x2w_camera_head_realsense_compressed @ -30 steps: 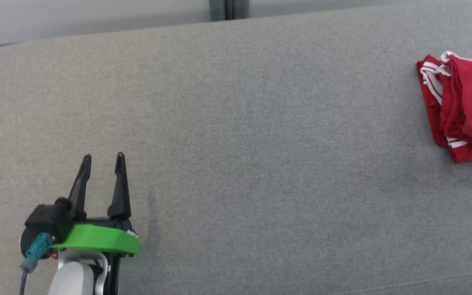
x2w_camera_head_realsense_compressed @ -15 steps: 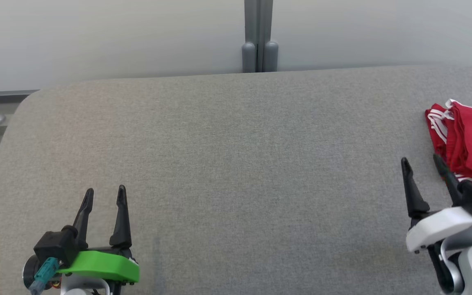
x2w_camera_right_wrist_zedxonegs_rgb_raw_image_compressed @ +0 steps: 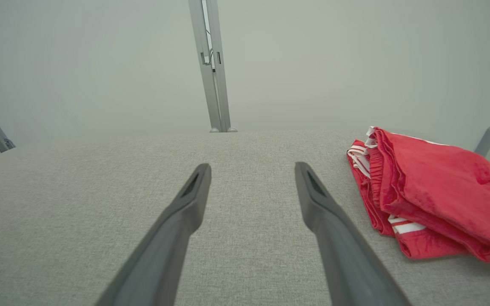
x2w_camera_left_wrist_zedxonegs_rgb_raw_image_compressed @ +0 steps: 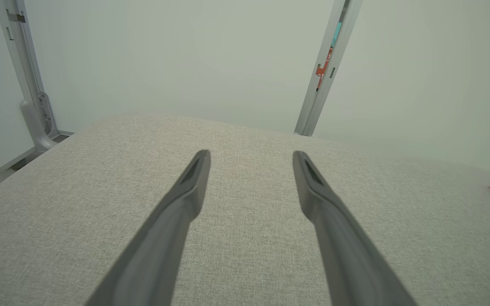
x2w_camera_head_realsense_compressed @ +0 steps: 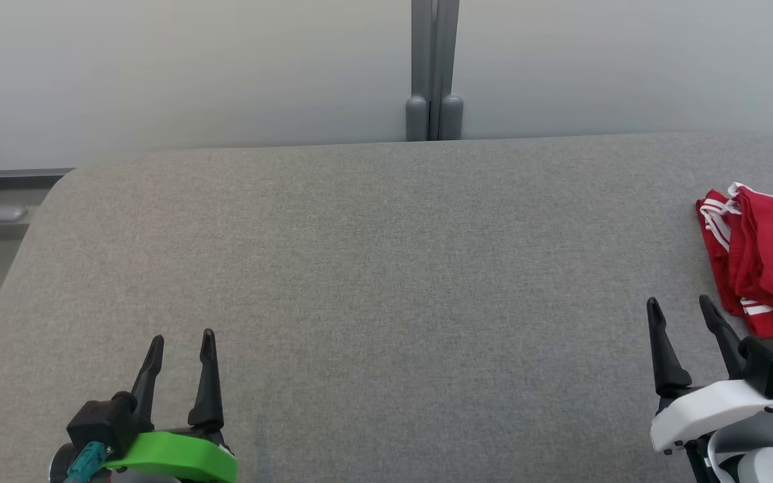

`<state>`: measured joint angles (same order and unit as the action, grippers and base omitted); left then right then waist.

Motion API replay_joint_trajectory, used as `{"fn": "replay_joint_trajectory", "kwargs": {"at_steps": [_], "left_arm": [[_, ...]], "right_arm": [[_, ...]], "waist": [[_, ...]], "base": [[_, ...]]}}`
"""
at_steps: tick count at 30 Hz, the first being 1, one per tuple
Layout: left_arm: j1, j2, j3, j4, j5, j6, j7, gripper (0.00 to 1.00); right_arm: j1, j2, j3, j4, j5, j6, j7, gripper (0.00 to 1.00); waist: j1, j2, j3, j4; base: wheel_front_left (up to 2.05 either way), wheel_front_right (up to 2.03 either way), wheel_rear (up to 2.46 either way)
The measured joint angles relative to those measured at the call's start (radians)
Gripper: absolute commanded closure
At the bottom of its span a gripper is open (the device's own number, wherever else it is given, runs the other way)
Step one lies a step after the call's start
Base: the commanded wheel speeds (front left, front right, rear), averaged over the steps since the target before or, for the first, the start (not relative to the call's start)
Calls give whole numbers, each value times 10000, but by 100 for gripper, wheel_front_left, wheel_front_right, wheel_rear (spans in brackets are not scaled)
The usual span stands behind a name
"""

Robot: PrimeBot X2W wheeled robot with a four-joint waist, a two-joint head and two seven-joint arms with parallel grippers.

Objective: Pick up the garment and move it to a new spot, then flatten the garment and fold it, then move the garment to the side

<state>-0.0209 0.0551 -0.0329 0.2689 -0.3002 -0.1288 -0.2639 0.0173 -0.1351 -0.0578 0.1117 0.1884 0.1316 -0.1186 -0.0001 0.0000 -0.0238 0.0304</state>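
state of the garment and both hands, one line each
red garment: folded over in layers, lying on the grey surface at the robot's right, held by nothing
left hand: open, empty
right hand: open, empty, beside the garment, not touching it

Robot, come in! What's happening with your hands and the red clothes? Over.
Left end effector open, empty. Right end effector open, empty, beside garment, not touching. Garment folded on grey cushion. Nothing between.

Garment (x2w_camera_head_realsense_compressed: 772, 261) on padded surface's (x2w_camera_head_realsense_compressed: 386, 268) right side, right end effector (x2w_camera_head_realsense_compressed: 678, 300) near it
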Motion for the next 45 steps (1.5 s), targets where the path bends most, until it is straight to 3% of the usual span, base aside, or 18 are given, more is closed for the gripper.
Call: {"fn": "replay_joint_trajectory", "kwargs": {"at_steps": [32,33,40,45], "left_arm": [[5,-29,-267,-35,-222,0,0,0],[5,-31,-270,-25,-219,2,0,100],[210,-90,-326,560,-261,2,36,100],[222,-92,-263,560,-1135,2,284,100]], "right_arm": [[142,232,90,244,71,0,119,0],[150,251,96,278,79,0,117,100],[424,433,102,917,151,0,138,100],[400,472,58,982,1083,0,322,100]], "waist": [[0,0,-45,7],[0,0,-50,2],[0,0,-47,-2],[0,0,-35,-14]], "base": [[0,0,0],[0,0,0],[0,0,0],[0,0,0]]}}
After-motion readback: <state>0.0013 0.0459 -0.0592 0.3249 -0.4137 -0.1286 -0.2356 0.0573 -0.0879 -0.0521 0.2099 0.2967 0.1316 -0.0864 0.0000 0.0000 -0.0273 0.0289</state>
